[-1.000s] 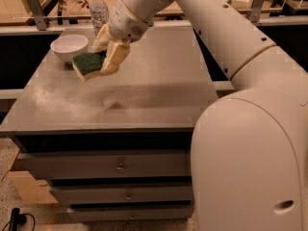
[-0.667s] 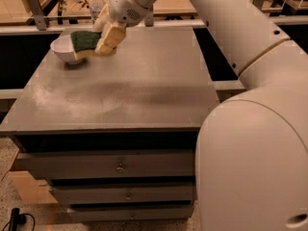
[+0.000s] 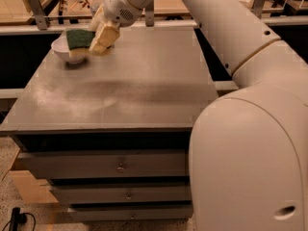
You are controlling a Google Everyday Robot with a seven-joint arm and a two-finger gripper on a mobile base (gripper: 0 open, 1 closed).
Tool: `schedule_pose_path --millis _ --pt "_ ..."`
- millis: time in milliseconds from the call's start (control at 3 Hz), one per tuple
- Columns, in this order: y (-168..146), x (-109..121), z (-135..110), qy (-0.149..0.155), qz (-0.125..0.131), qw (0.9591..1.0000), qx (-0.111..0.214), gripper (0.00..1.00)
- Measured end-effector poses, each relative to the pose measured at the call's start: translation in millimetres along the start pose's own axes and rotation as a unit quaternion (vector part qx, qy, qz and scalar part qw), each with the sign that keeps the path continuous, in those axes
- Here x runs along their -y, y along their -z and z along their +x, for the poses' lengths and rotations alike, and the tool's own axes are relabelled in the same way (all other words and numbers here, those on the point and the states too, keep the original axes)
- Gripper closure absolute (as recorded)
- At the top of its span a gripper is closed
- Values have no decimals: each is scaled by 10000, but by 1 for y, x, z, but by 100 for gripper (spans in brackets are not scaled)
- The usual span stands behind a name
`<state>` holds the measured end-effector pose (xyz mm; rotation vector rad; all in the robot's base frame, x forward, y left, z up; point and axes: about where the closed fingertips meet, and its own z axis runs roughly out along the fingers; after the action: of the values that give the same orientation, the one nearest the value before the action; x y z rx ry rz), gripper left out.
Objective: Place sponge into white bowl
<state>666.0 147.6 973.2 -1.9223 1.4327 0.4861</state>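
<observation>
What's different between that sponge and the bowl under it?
The sponge is dark green over yellow foam; the bowl is plain white. The sponge is flat, the bowl round and hollow. The sponge is held by the end effector right over the bowl, while the bowl stands on the table at its far left corner. Both are small and of similar width.

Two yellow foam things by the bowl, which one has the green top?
The sponge, lying over the white bowl: its top is dark green. The end effector, close beside it, is plain yellow.
</observation>
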Motion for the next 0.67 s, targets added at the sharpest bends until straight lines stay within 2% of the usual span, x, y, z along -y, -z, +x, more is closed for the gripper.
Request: schedule_pose_path --millis 333,667 --pt "-1 0 0 -1 0 10000 -2 100" --pt "-15 19 2 -180 -13 9996 -201 100"
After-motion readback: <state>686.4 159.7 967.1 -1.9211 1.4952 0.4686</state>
